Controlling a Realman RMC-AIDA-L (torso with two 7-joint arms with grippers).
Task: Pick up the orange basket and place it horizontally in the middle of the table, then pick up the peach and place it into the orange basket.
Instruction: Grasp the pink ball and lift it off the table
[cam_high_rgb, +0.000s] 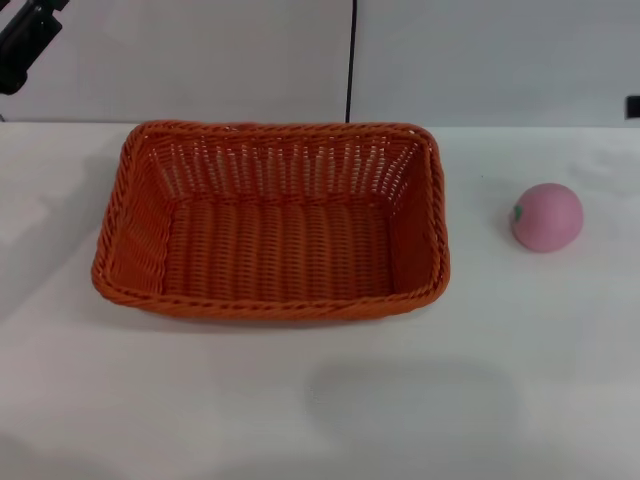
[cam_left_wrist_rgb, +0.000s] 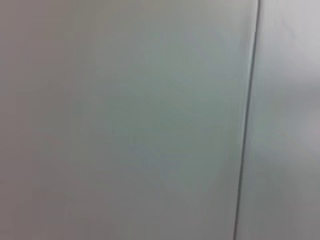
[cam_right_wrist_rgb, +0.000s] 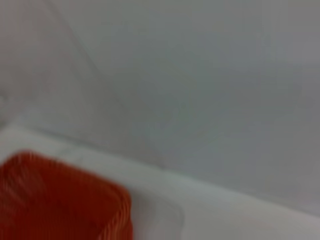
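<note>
The orange basket lies lengthwise across the middle of the white table, open side up and empty. A corner of the basket also shows in the right wrist view. The pale-pink peach rests on the table to the right of the basket, well apart from it. My left gripper is a dark shape raised in the far left corner, away from both objects. The tip of the right gripper just shows at the right edge of the head view.
A pale wall with a dark vertical seam stands behind the table's far edge. The left wrist view shows only that wall and seam. Bare tabletop lies in front of the basket.
</note>
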